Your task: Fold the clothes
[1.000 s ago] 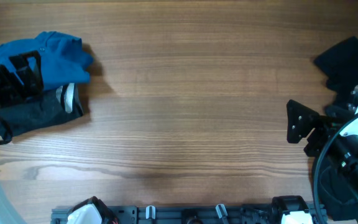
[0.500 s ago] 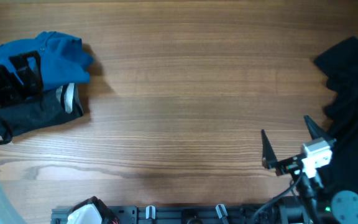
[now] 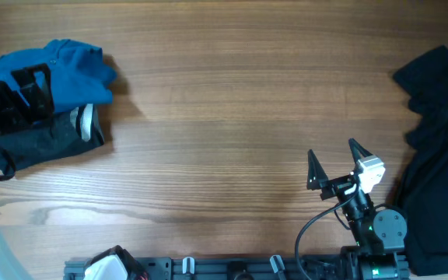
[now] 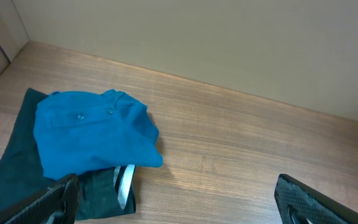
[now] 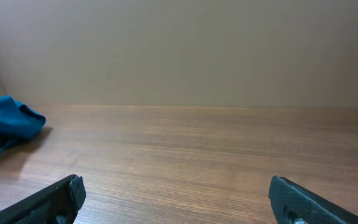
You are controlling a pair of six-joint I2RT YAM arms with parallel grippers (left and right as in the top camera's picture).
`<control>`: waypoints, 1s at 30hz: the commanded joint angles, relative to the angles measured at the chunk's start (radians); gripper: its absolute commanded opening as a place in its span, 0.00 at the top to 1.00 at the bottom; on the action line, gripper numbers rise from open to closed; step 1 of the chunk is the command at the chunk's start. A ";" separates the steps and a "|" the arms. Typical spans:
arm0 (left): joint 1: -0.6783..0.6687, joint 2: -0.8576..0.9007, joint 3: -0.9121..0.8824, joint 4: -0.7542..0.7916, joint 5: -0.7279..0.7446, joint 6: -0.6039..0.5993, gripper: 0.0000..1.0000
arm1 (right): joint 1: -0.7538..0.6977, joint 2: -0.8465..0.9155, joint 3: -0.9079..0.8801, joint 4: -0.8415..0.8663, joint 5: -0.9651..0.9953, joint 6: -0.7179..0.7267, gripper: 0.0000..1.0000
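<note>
Overhead, my right pincer, splayed and empty, sits nearest the crumpled black garment to its right; left pincer, also released, faces the blue shirt.

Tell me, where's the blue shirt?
In the overhead view the blue shirt sits at the far left of the table, lying on top of a dark garment, far from the black clothes at the right edge.

Blue shirt soft cloth; table matt wood.
</note>
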 commanded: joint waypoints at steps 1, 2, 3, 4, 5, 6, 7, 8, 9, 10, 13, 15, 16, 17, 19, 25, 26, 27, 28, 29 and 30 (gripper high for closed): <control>-0.005 -0.002 -0.003 0.003 0.001 0.005 0.00 | 0.003 -0.010 -0.001 0.004 0.009 0.025 0.00; -0.005 -0.002 -0.003 0.003 0.001 0.005 0.00 | 0.003 -0.010 -0.001 0.004 0.009 0.025 0.00; -0.005 -0.002 -0.003 0.003 0.001 0.005 0.00 | 0.003 -0.010 -0.001 0.004 0.009 0.025 0.00; -0.005 -0.002 -0.003 0.003 0.001 0.005 0.00 | 0.003 -0.009 -0.001 0.004 0.009 0.026 0.00; -0.005 -0.002 -0.003 0.003 0.001 0.005 0.00 | 0.003 -0.008 -0.001 0.004 0.009 0.026 0.00; -0.005 -0.002 -0.003 0.003 0.001 0.005 0.00 | 0.003 -0.007 -0.001 0.004 0.009 0.025 0.00; -0.005 -0.002 -0.003 0.003 0.001 0.005 0.00 | 0.003 -0.005 -0.001 0.004 0.009 0.026 0.00; -0.005 -0.002 -0.003 0.003 0.001 0.005 0.00 | 0.003 -0.005 -0.001 0.004 0.009 0.025 0.00; -0.005 -0.002 -0.003 0.003 0.001 0.005 0.00 | 0.003 -0.005 -0.001 0.004 0.009 0.025 0.00; -0.005 -0.002 -0.003 0.003 0.001 0.005 0.00 | 0.003 -0.005 -0.001 0.004 0.009 0.025 0.00; -0.005 -0.002 -0.003 0.003 0.001 0.005 0.00 | 0.003 -0.005 -0.001 0.004 0.009 0.026 0.00; -0.005 -0.002 -0.003 0.003 0.001 0.005 0.00 | 0.003 -0.005 -0.001 0.004 0.009 0.026 0.00; -0.007 0.003 -0.004 0.002 -0.003 0.005 0.00 | 0.003 -0.005 -0.001 0.004 0.009 0.025 0.00; -0.008 -0.005 -0.003 0.003 -0.053 0.005 0.00 | 0.003 -0.005 -0.001 0.004 0.009 0.025 0.00; -0.034 -0.063 -0.008 0.027 -0.154 0.009 0.00 | 0.003 -0.005 -0.001 0.004 0.009 0.026 0.00; -0.273 -0.453 -0.444 0.444 -0.043 0.271 0.00 | 0.003 -0.005 -0.001 0.004 0.009 0.026 0.00; -0.291 -0.507 -0.509 0.477 -0.043 0.270 0.00 | 0.003 -0.005 -0.001 0.004 0.009 0.025 0.00; -0.317 -0.588 -0.611 0.521 -0.040 0.270 0.00 | 0.003 -0.005 -0.001 0.004 0.009 0.025 0.00; -0.340 -0.668 -0.723 0.553 -0.021 0.270 0.00 | 0.003 -0.005 -0.001 0.004 0.009 0.026 0.00; -0.349 -0.712 -0.789 0.563 -0.013 0.270 0.00 | 0.003 -0.005 -0.001 0.004 0.009 0.026 0.00; -0.356 -0.778 -0.892 0.570 -0.013 0.270 0.00 | 0.003 -0.005 -0.001 0.004 0.009 0.025 0.00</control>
